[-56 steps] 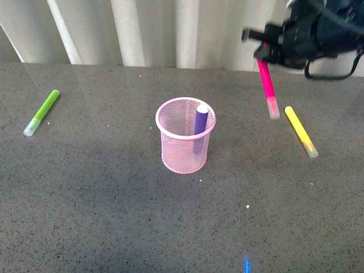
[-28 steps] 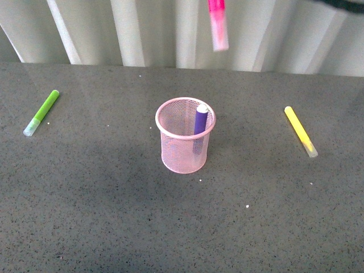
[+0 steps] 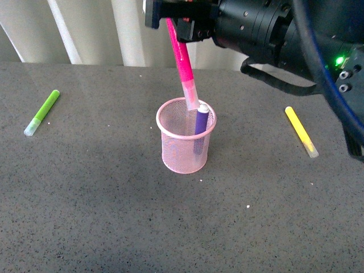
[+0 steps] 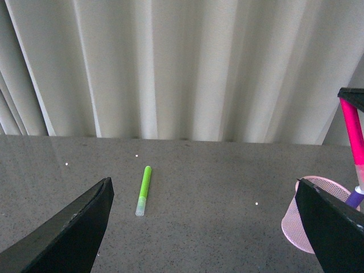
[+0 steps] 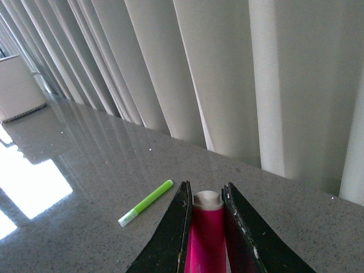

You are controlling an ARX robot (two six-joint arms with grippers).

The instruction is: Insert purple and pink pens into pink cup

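The pink cup (image 3: 185, 145) stands at the table's middle with the purple pen (image 3: 199, 124) upright inside, leaning on its right rim. My right gripper (image 3: 173, 16) is shut on the pink pen (image 3: 183, 62) and holds it tilted above the cup; the clear cap points down and sits at the rim, beside the purple pen's top. In the right wrist view the pen (image 5: 206, 239) sits between the fingers (image 5: 174, 239). My left gripper (image 4: 207, 227) is open and empty, and its view shows the cup (image 4: 296, 219) and the pink pen (image 4: 355, 139) at one edge.
A lime-green marker (image 3: 41, 112) lies at the far left; it also shows in the left wrist view (image 4: 143, 190) and the right wrist view (image 5: 145, 203). A yellow marker (image 3: 301, 131) lies to the right. White curtains hang behind the table.
My right arm has swung left from above the yellow marker to over the cup. The pink pen has come down until its cap reaches the rim.
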